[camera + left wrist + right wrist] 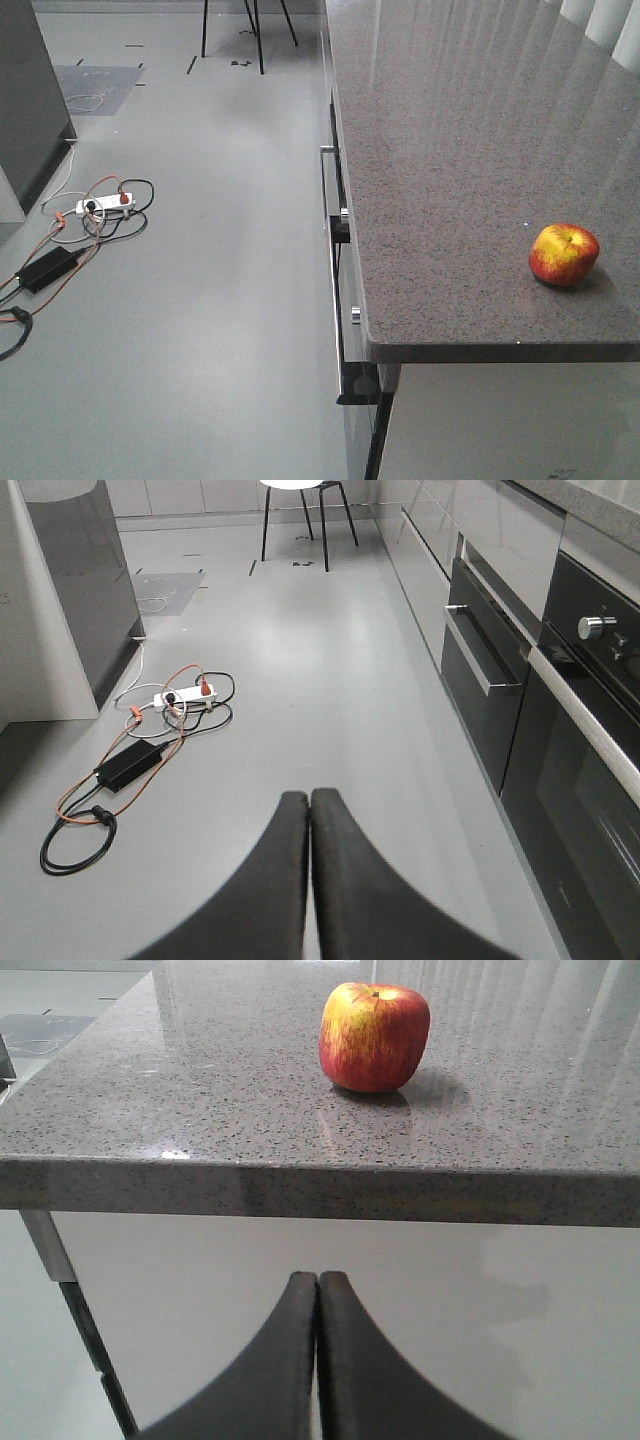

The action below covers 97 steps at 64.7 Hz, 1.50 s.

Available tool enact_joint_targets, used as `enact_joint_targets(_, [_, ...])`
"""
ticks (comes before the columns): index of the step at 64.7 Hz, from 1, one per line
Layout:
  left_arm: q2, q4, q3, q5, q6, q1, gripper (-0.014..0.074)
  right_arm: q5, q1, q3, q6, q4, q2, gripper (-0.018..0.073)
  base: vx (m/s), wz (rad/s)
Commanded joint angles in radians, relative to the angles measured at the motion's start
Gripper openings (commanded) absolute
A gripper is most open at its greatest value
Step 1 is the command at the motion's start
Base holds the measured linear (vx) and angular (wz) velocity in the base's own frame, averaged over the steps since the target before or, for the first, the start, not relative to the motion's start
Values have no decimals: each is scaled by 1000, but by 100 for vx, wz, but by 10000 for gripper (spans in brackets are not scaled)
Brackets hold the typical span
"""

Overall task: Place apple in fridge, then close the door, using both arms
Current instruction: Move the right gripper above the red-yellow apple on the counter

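Apple [564, 254] sits near tabletop [470, 150] edge, handy for pickup; right claw [318, 1360] in front of that edge, pressed together, empty; left claw [309, 880] also together, off beside the tabletop.

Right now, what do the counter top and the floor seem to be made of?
The counter top: likely polished stone or quartz composite; dark grey, speckled, glossy enough to mirror the apple. The floor: smooth pale grey, perhaps vinyl or coated concrete; soft sheen.
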Motion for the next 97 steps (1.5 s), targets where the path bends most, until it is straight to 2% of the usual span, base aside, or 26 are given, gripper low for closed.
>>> enact_joint_targets(1, [-11,3,18,-69,-1,-2,-5,-70,0,7,-2,-2,-9,-8,0,0])
enact_joint_targets(55, [-11,3,18,-69,-1,-2,-5,-100,0,7,-13,-33,-9,-8,0,0])
enact_joint_targets(70, [-11,3,18,-69,-1,-2,-5,-197,0,4,26,-27,-9,-8,0,0])
enact_joint_targets(86, [-11,3,18,-69,-1,-2,-5,-204,0,-19,128,3,-9,-8,0,0])
enact_joint_targets(97, [-11,3,18,-69,-1,-2,-5,-201,0,-77,120,-19,-5,-8,0,0])
